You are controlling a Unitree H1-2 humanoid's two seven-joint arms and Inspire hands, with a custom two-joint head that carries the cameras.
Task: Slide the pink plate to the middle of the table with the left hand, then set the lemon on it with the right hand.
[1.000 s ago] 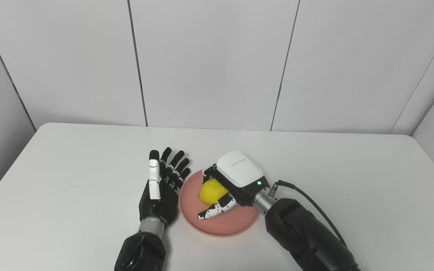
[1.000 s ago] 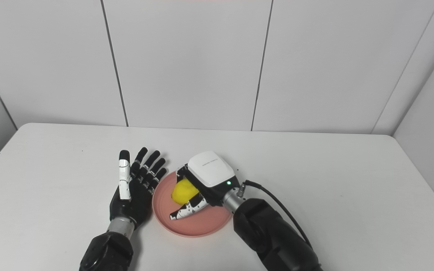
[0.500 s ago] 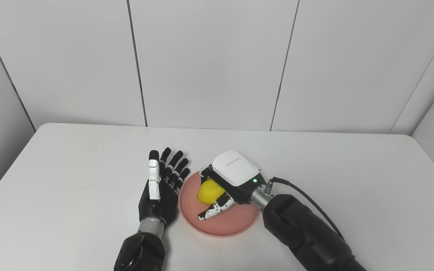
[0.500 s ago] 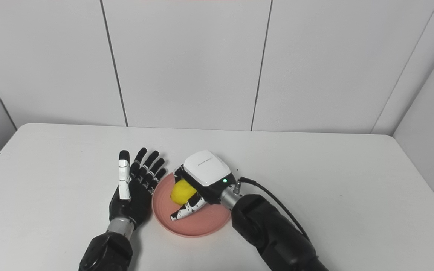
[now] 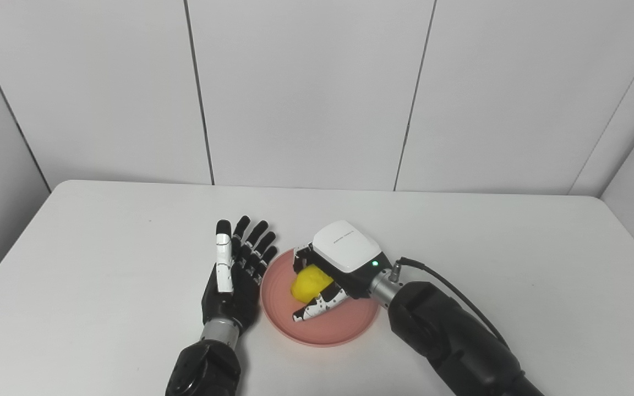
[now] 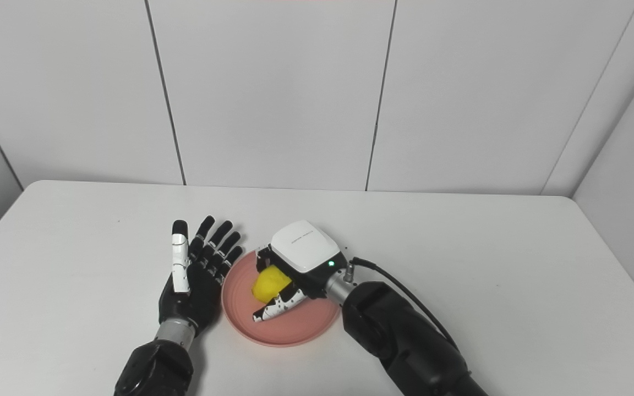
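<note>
Left eye view and right eye view both look down on a wide white rectangular table [image 5: 102, 264] set against pale grey wall panels [image 5: 306, 88]. Two black arms come in from the bottom edge. The right arm [image 5: 454, 346], with a black cable looping off its wrist, reaches in over the round, shallow pink plate [image 5: 344, 330], which lies flat near the middle of the table, a little toward the near edge.

The right hand [image 5: 333, 269], black with a white back cover and a small green light, hangs over the plate's far right part with its fingers [image 5: 317, 306] curled around the yellow lemon [image 5: 309, 284], so it has the fruit in its grasp. Whether the lemon already touches the plate's surface cannot be told, as the fingers hide its underside. Only part of the lemon shows, and its long axis seems to run roughly from near-left to far-right, though the covering hand makes this uncertain. Nothing else is on the plate.

The left hand [image 5: 234, 272], black with a white-striped thumb, stands palm toward the plate just beside its left rim, fingers spread and straight, pointing away toward the wall, holding nothing.
</note>
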